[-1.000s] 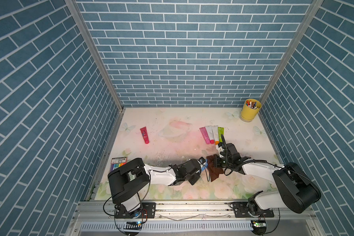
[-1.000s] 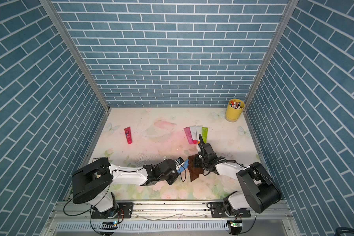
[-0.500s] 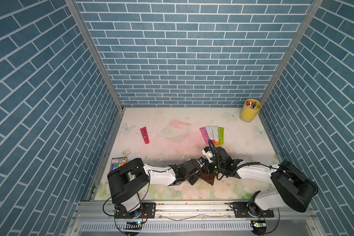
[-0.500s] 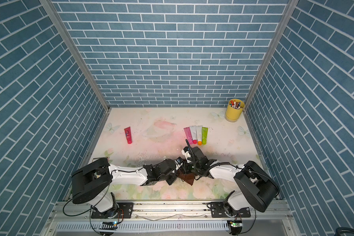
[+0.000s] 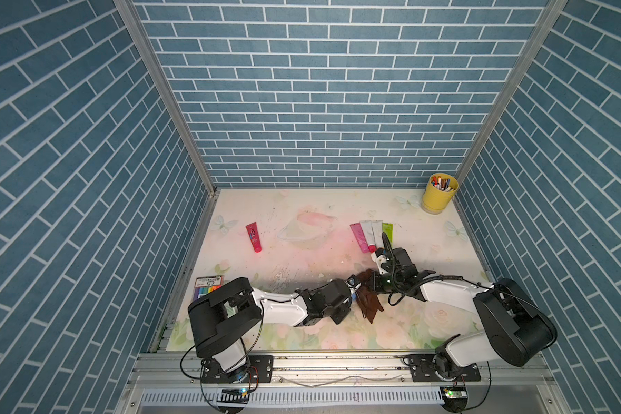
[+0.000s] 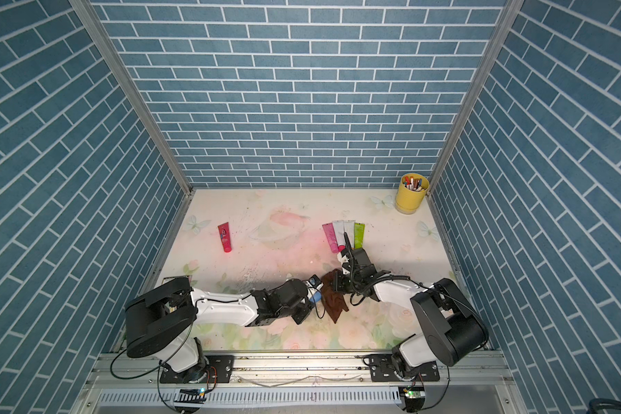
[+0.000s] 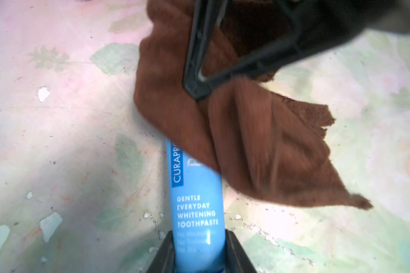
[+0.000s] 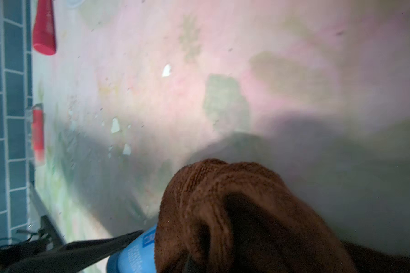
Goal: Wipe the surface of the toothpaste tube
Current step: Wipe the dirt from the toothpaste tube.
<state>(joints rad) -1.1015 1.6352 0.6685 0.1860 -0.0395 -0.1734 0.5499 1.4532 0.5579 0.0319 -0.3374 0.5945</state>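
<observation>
Starting at my left, a red tube lies near the table's left edge, well apart from the work. My left gripper reaches in low along the front edge and is clamped on one end of the blue toothpaste tube. The tube sits in the front half, about midway between the left and right edges. Its long axis runs straight out of my left jaws toward my right arm, slanting back and to the right from the front edge. The far end is hidden under the brown cloth. I cannot tell whether the tube rests on the surface or is held just off it.

My right gripper meets it from the other side, jaws pinched together on a bunched fold of the cloth, which drapes over the tube's outer half. So the right gripper is the one placed to wipe, and I judge each stroke should travel along that axis. Farther right, a row of four tubes lies behind my right wrist, and a yellow cup stands in the far right corner.

Since half a second ago my right wrist has drawn back rightward, to about where it was a second ago. The left arm has not moved.
</observation>
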